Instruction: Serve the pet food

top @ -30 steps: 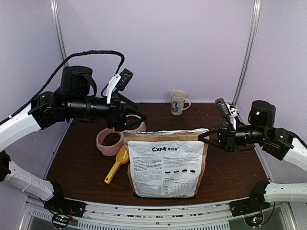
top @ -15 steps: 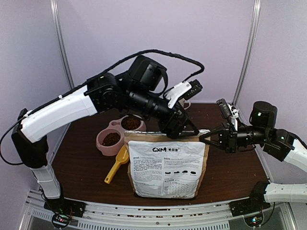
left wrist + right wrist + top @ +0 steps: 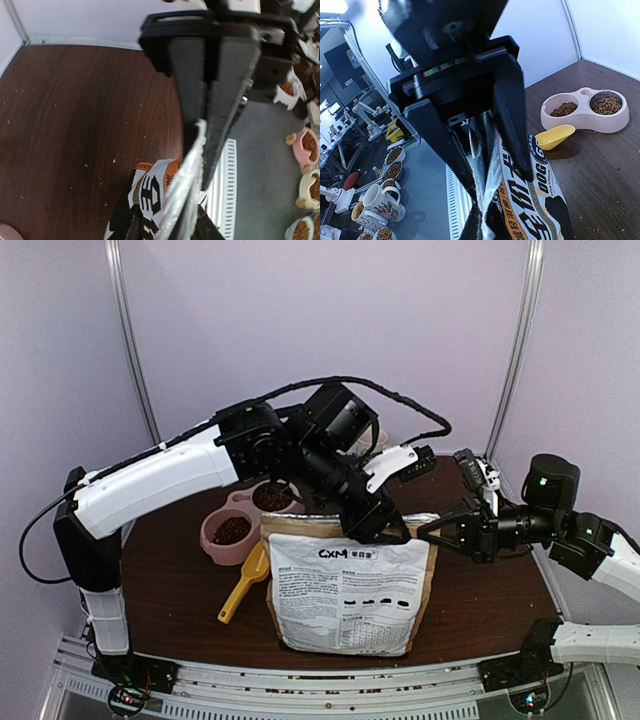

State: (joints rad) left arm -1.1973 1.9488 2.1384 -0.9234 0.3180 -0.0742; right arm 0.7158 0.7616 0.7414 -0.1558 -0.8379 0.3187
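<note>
The pet food (image 3: 232,530) fills both wells of a pink double bowl (image 3: 212,545) at the left, also seen as pet food (image 3: 564,108) in the right wrist view. A tan-and-white bag (image 3: 345,585) stands upright in the middle. My left gripper (image 3: 385,532) reaches over the bowl and pinches the bag's top edge near its right end. In the left wrist view the left gripper (image 3: 199,160) is shut on the silvery seam of the bag (image 3: 150,200). My right gripper (image 3: 428,528) is shut on the bag's top right corner. Its own view shows the right gripper (image 3: 502,187) with the bag (image 3: 555,200) film between its fingers.
A yellow scoop (image 3: 243,585) lies between the bowl and the bag, also visible as the scoop (image 3: 555,136) in the right wrist view. Kibble crumbs dot the brown table (image 3: 170,590). Purple walls and metal posts close in the back and sides.
My left arm swung from the left side across the bowl to the bag's top edge, and its jaws closed on the seam. The right gripper kept its hold on the corner.
</note>
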